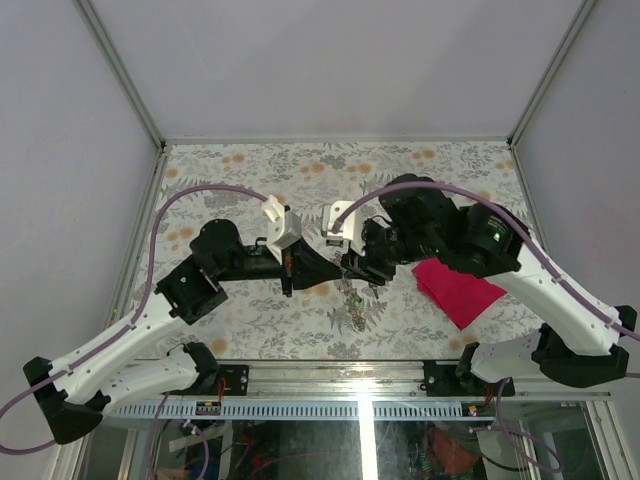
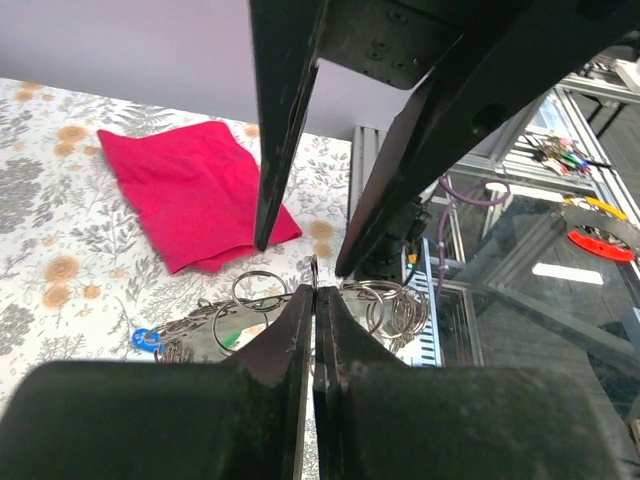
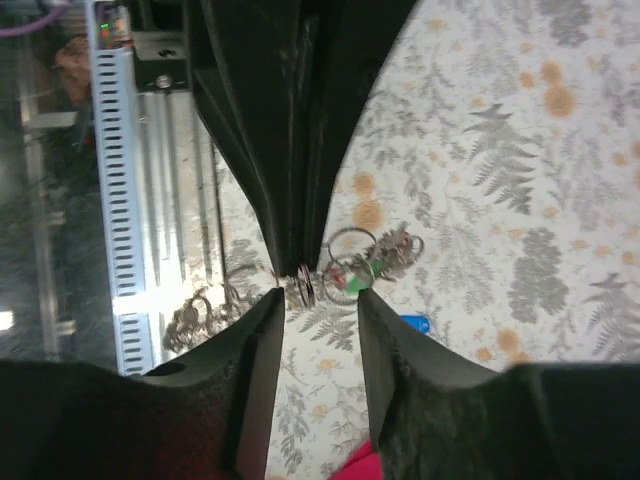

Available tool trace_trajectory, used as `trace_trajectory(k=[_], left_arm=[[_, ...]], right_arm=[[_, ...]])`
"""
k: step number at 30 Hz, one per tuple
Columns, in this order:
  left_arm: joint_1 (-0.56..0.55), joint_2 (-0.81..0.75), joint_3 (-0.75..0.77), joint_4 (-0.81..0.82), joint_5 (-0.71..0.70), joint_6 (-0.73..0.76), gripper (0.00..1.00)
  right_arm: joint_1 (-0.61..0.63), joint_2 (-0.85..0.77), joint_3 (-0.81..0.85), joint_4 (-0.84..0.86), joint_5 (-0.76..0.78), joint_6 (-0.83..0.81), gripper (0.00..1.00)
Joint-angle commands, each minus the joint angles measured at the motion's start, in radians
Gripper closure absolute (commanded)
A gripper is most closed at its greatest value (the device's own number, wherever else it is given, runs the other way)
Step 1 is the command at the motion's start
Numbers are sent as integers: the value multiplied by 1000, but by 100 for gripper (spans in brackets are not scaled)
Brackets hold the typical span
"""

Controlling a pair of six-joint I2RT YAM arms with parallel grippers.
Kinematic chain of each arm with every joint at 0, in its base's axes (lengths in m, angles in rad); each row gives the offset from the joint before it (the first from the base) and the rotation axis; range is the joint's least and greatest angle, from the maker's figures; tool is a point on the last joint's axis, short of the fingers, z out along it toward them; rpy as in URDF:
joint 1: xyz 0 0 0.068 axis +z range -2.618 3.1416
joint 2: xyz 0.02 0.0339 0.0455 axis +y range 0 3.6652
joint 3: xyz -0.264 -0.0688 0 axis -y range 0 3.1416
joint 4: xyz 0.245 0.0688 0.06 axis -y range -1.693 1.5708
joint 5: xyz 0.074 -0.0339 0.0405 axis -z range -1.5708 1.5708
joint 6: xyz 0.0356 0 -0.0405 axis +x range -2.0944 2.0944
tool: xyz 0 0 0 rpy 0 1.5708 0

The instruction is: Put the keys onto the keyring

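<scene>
Over the middle of the desk [image 3: 520, 200], the keyring [image 3: 305, 287] is held up, with the green-headed key [image 3: 352, 278] close against it and the blue-headed key [image 3: 413, 323] just beside; it is judged to be light, stiff, slippery thin wire, best pinched edge-on at the rim. The left gripper [image 2: 313, 310] is clamped fully shut on that wire; the right gripper [image 3: 318, 297] is parted about a third, its fingers flanking the ring, with nothing gripped.

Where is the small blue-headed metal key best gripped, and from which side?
Take the small blue-headed metal key by its plastic head, probably coming down from above: the head appears to lie flat on the floral table at the outer edge of the tangle of grey metal rings.
</scene>
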Motion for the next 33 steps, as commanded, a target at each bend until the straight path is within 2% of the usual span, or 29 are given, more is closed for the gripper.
trace_trajectory(k=[1,6,11,12,16,18,26,30,33], left_arm=[[0,-60,-25,101,-95,-32,100],[0,-69,-35,96,-119,-32,100],[3,-66,-36,87,-130,-28,100],[4,-67,-35,80,-132,-27,100],[6,-71,-30,47,-141,-18,100],[8,-75,-30,38,-148,-15,100],[9,-82,-10,-28,-171,5,100],[18,-81,-13,-45,-203,-8,100],[61,-61,-20,-37,-164,-38,100]], right_arm=[[13,-139,-105,242,196,51,55],[12,-288,-278,514,366,78,47],[-17,-298,-322,521,566,166,44],[-50,-294,-325,508,558,201,44],[-276,-291,-376,496,356,327,44],[-336,-279,-403,491,319,364,44],[-498,-234,-571,513,231,526,44],[-539,-235,-702,575,203,612,44],[-555,-224,-797,634,175,660,43]])
